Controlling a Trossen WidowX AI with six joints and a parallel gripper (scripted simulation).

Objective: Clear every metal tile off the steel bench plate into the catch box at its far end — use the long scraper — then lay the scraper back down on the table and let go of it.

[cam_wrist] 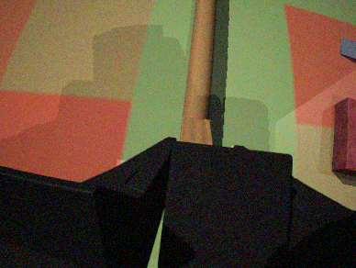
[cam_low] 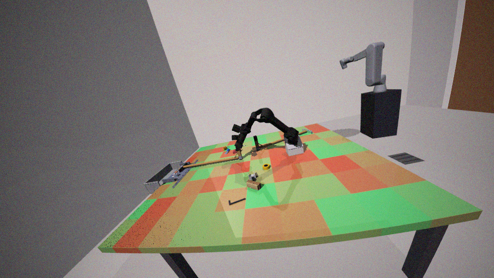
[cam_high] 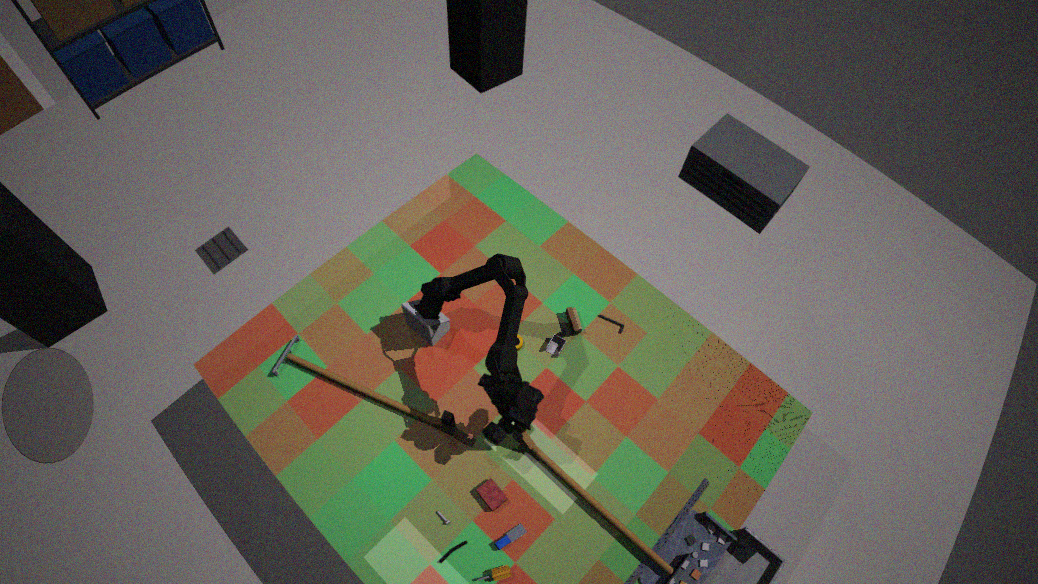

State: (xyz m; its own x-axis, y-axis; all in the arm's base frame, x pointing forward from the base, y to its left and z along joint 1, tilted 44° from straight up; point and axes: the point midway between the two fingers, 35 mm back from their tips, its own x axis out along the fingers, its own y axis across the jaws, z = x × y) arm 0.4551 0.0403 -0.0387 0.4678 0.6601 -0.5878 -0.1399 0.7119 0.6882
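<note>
My gripper point(cam_high: 508, 432) point(cam_low: 239, 156) point(cam_wrist: 204, 150) is shut on the near end of the long scraper's wooden handle point(cam_high: 595, 502) point(cam_low: 210, 161) point(cam_wrist: 201, 48). The handle runs low over the table to the steel bench plate point(cam_high: 678, 541) point(cam_low: 175, 175) at the table's corner. The scraper's head is out on the plate, past its near edge. Several small metal tiles point(cam_high: 702, 554) lie on the plate, toward the dark catch box point(cam_high: 758, 560) point(cam_low: 158, 178) beyond it. The fingertips are hidden in the wrist view.
A second long stick with a metal cross head point(cam_high: 283, 355) lies left of the gripper, by a black post point(cam_high: 447, 419). A red block point(cam_high: 492, 493) point(cam_wrist: 345, 135), blue block point(cam_high: 510, 536), bolt point(cam_high: 442, 517), yellow ring point(cam_high: 517, 342) and hex key point(cam_high: 611, 321) lie around.
</note>
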